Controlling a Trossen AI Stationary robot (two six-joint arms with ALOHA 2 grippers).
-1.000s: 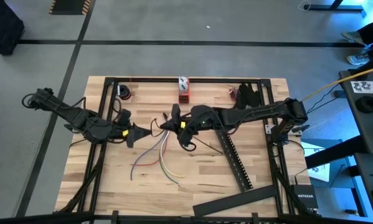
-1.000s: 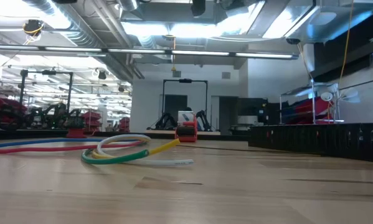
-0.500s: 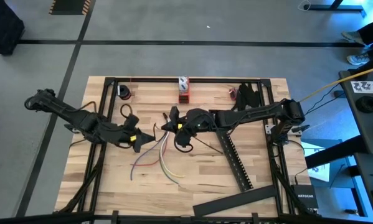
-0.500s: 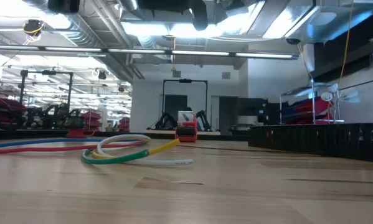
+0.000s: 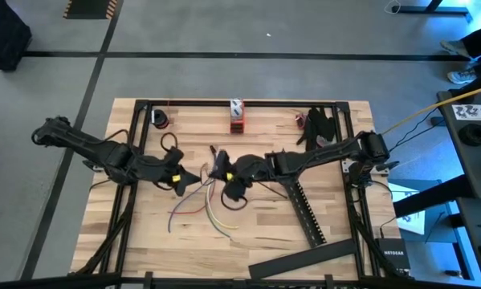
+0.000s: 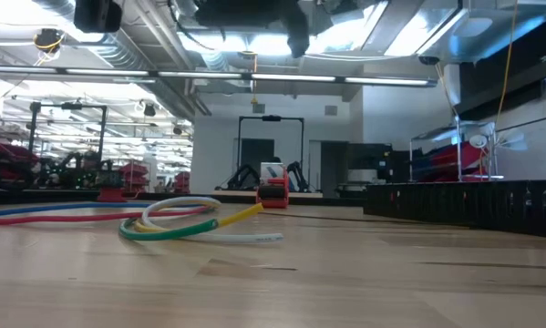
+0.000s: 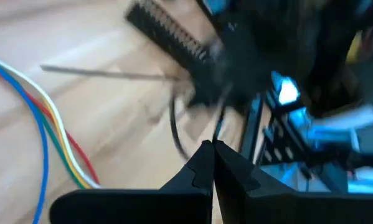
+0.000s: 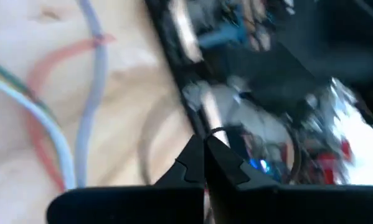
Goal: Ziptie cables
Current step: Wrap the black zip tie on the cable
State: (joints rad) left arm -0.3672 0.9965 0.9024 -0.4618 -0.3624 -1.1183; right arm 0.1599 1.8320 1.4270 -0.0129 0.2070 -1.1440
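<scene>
The left gripper point(image 7: 210, 149) had its fingers pressed together, holding nothing visible, just left of the table's middle; the right gripper point(image 8: 203, 144) was likewise pinched together and faced it from the right, a thin dark looped strand point(image 8: 220, 132) at its tips, though whether it gripped that strand could not be told; both hung just above the upper ends of the cables point(image 5: 206, 202), which lay fanned on the wooden table point(image 5: 328, 116), blue, red, white and yellow-green, unbundled; a black slotted bar point(image 5: 304, 207) lay to the right. The step looked like bringing a tie to the bunch; next, the wires wanted gathering so a loop could pass round them.
</scene>
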